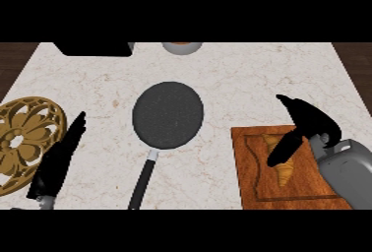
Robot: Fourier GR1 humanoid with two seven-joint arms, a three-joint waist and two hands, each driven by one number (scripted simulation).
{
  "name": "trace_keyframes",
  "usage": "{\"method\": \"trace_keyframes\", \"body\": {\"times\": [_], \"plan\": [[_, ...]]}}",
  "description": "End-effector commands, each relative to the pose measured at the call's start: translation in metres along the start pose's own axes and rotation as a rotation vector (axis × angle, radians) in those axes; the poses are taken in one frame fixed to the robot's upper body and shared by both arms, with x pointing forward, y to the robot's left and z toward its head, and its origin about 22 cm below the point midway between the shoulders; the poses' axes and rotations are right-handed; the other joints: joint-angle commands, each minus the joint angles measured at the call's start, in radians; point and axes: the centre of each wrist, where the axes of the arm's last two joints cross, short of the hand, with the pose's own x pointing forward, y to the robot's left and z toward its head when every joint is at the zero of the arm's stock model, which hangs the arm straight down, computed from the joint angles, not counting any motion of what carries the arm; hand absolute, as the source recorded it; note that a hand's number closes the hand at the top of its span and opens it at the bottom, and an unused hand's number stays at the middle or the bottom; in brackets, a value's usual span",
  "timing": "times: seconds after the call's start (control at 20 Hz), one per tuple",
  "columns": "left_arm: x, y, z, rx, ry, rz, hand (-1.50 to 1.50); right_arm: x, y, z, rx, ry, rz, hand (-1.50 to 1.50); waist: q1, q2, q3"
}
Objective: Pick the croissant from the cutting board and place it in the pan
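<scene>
Head view: croissant [284,167] on wooden cutting board [254,189], lower right of frame, partly under right hand [309,125], fingers relaxed, not curled round it. Dark pan [168,114] at centre, well apart. Left hand [62,155] lower left, fingers straight, beside golden trivet [22,142].

Lighting the pale marbled counter top [218,83] evenly and brightly, leaving no glare and hardly any cast shadow anywhere on it. Swallowing detail on both black hands, right [309,123] and left [62,157], turning them into near-flat silhouettes. Stretching shapes lengthwise, rendering the pan taller than wide.
</scene>
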Motion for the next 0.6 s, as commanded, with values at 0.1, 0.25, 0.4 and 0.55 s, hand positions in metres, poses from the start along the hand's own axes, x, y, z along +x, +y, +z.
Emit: {"method": "trace_keyframes", "body": {"times": [0.1, 0.25, 0.4, 0.55], "plan": [[0.000, 0.005, 0.009, 0.020, 0.004, -0.010, 0.00, 0.018, 0.023, -0.005, 0.087, 0.191, 0.143, -1.50, 0.000, -0.003, 0.000], [-0.006, 0.006, 0.000, 0.007, -0.001, 0.004, 0.00, 0.025, 0.003, -0.008, 0.101, 0.181, 0.146, -1.50, -0.008, -0.001, 0.000], [0.004, -0.006, 0.005, 0.022, 0.017, -0.011, 0.00, 0.023, 0.024, -0.013, 0.131, 0.181, 0.149, -1.50, -0.011, -0.003, 0.001], [-0.005, -0.011, -0.007, 0.012, -0.004, 0.006, 0.00, 0.024, 0.027, -0.022, 0.121, 0.236, 0.189, -1.50, -0.015, 0.001, -0.001]]}}
